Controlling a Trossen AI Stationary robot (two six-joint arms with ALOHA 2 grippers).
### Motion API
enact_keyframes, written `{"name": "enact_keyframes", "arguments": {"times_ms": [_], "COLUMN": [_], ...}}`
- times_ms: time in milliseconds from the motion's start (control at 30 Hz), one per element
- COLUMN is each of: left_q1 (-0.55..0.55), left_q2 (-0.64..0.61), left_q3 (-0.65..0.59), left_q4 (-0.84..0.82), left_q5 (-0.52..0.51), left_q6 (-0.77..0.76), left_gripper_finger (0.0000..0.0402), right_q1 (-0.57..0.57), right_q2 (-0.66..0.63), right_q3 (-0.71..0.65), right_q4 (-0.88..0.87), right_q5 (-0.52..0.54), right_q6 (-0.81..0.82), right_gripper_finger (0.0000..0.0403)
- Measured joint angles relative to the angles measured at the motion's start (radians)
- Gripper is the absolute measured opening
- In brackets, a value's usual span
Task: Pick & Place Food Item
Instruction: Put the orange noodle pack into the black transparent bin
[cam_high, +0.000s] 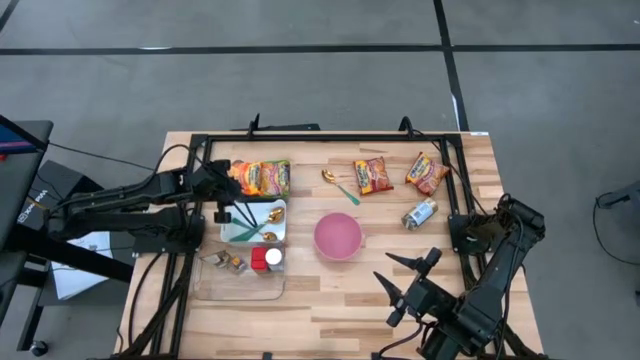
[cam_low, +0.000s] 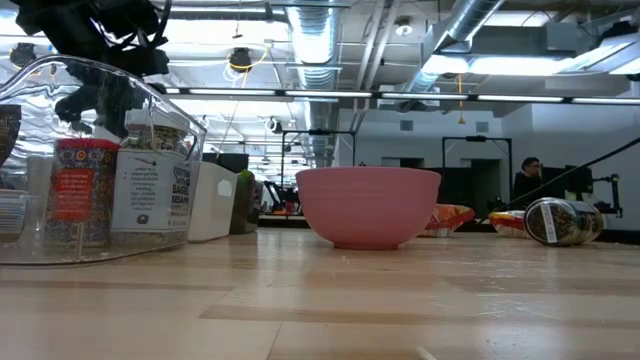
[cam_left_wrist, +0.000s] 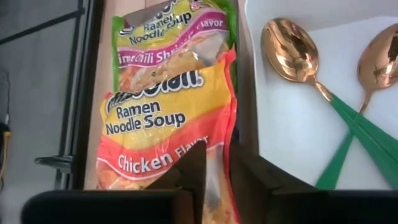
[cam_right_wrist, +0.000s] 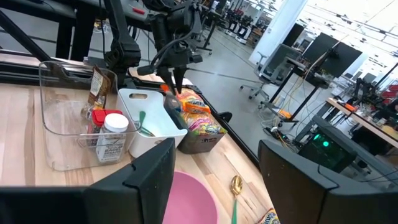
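Observation:
Two ramen soup packets lie overlapping at the table's far left: a chicken packet (cam_left_wrist: 155, 124) (cam_high: 262, 178) on top of a lime chili shrimp packet (cam_left_wrist: 168, 37). My left gripper (cam_left_wrist: 217, 177) (cam_right_wrist: 176, 84) slants down over the chicken packet, its fingers a narrow gap apart with the packet's edge in that gap. My right gripper (cam_high: 400, 282) (cam_right_wrist: 214, 180) waits open above the table's near right, holding nothing. My left gripper comes at the chicken packet's long edge (cam_left_wrist: 229, 134) nearest the white tray, slanting down from the table's left. That edge runs into the narrow gap between the fingers (cam_left_wrist: 189, 171). I cannot tell whether they touch it. The packet rests tilted in a dark bin.
A white tray (cam_left_wrist: 292, 124) with two copper spoons (cam_left_wrist: 292, 50) sits beside the packets. In front of it stands a clear bin (cam_high: 240, 275) of spice jars. A pink bowl (cam_high: 338, 235) is mid-table. Two more packets (cam_high: 372, 176) (cam_high: 427, 173), a spoon (cam_high: 335, 182) and a jar (cam_high: 419, 213) lie far right.

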Motion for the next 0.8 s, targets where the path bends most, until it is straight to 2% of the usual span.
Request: {"name": "enact_keyframes", "arguments": {"times_ms": [300, 467, 533, 633, 800], "left_q1": [0.0, 0.004, 0.016, 0.048, 0.103], "left_q2": [-0.008, -0.008, 0.011, 0.05, 0.19], "left_q3": [0.0, 0.0, 0.002, 0.002, 0.0], "left_q4": [0.023, 0.171, 0.239, 0.233, 0.21], "left_q5": [-0.002, -0.032, -0.084, -0.105, -0.112], "left_q6": [-0.055, -0.222, -0.327, -0.412, -0.466], "left_gripper_finger": [0.0128, 0.0142, 0.0137, 0.0117, 0.0053], "right_q1": [0.0, 0.0, 0.0, 0.0, 0.0], "right_q2": [0.0, 0.001, 0.001, 0.001, 0.001], "right_q3": [0.0, 0.0, 0.0, 0.0, 0.0], "right_q4": [0.0, 0.0, 0.0, 0.0, 0.0], "right_q5": [-0.003, -0.006, -0.006, -0.006, -0.006], "right_q6": [0.0, 0.0, 0.0, 0.0, 0.0], "right_gripper_finger": [0.0224, 0.0224, 0.0224, 0.0224, 0.0224]}}
